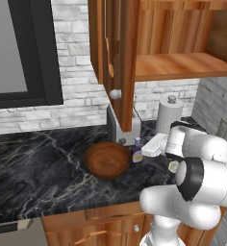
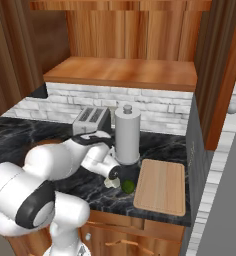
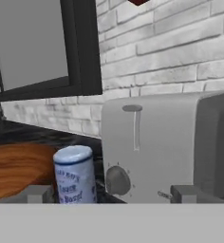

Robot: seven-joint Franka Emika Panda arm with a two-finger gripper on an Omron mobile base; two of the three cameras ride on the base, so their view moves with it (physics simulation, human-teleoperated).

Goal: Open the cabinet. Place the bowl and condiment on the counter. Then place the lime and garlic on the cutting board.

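Observation:
The cabinet (image 1: 121,57) stands open, its shelf (image 2: 120,72) bare. On the counter (image 1: 38,163) rests the wooden bowl (image 1: 107,158), with the blue-capped condiment (image 1: 136,153) upright just right of it. My gripper (image 1: 148,148) sits low beside the bottle. In the hand view the gripper (image 3: 111,194) is open; the condiment (image 3: 76,174) stands free near the left fingertip (image 3: 38,193). Beside the arm lies the garlic (image 1: 173,166). The lime (image 2: 128,186) and garlic (image 2: 110,182) lie on the counter just left of the cutting board (image 2: 161,186).
A silver toaster (image 3: 166,142) stands right behind the bottle against the brick wall. A tall paper-towel roll (image 2: 127,135) rises between toaster and board. The open door's knob (image 1: 115,94) hangs above the toaster. A dark window (image 1: 19,48) is at the left.

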